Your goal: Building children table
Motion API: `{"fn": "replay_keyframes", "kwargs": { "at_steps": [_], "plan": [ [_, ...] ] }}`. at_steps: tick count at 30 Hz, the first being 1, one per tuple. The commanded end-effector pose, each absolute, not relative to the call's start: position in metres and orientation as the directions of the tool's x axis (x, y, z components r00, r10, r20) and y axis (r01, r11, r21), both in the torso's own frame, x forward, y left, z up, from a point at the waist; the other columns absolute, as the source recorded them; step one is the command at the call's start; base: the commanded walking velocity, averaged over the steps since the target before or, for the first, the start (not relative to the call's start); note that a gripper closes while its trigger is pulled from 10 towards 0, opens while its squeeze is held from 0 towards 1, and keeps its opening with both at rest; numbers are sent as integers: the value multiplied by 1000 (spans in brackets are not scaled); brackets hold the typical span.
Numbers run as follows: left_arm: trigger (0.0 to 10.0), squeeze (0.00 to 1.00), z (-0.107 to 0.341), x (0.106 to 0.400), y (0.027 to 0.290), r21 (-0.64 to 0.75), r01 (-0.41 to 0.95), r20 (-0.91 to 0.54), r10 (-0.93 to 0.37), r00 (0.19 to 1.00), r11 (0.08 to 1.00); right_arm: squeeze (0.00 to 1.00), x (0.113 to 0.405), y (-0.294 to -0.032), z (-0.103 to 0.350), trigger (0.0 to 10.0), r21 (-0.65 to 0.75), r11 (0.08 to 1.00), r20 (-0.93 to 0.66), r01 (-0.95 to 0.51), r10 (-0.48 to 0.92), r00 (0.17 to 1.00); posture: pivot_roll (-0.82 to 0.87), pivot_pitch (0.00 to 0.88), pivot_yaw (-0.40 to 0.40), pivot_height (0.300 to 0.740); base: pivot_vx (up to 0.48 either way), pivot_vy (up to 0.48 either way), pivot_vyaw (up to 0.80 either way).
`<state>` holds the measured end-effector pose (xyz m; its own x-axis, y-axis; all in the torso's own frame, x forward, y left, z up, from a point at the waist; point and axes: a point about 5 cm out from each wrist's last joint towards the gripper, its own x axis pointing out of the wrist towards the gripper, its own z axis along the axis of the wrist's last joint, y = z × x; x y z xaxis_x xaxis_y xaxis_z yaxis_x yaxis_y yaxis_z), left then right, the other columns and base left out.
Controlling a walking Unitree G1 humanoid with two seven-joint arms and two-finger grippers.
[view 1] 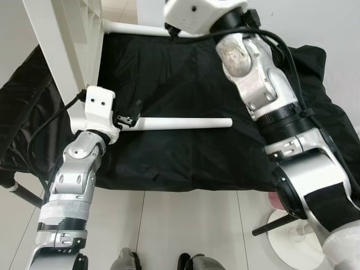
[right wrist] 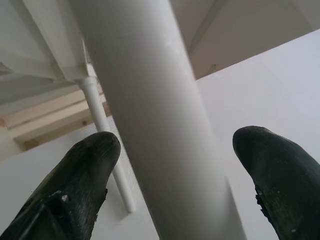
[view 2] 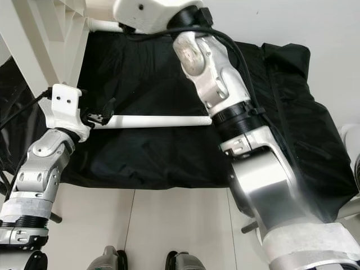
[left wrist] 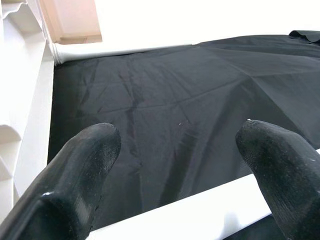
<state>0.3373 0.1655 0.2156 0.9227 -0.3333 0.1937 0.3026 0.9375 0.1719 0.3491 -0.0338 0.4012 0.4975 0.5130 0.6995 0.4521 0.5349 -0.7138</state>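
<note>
Two grippers are working over the black cloth (view 1: 185,163). The left gripper (view 1: 134,117), jaws apart, is hovering at the near end of a white table leg (view 1: 185,123) fixed to the tabletop frame, mid-cloth. The right gripper (right wrist: 175,165), jaws apart, is straddling another white leg (right wrist: 150,115) high above the cloth, beside the white tabletop frame (view 1: 62,50).

white table leg (view 1: 185,123) lying flat on black cloth (view 1: 185,79)

Black cloth (view 1: 185,79) lies open beyond the white leg (view 1: 185,123) joined to the frame (view 1: 62,50) that walls its left.
</note>
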Motion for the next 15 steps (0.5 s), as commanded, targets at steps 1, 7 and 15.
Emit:
{"fn": "replay_keyframes", "kwargs": {
  "at_steps": [1,7,15],
  "plan": [
    [10000,0,215,339,167,165,245,198,-276,941,955,0,350,-32,402,10000,-727,512,686,458,519,510,26,142,-78,740,0,0,0],
    [10000,0,216,339,167,162,243,201,-273,941,956,0,355,-32,404,10000,-744,454,668,490,505,547,24,145,-79,740,0,0,0],
    [10000,0,212,337,166,147,244,193,-270,943,959,0,363,-39,410,0,-788,327,614,521,468,636,16,147,-77,740,0,0,0]
  ]
}}
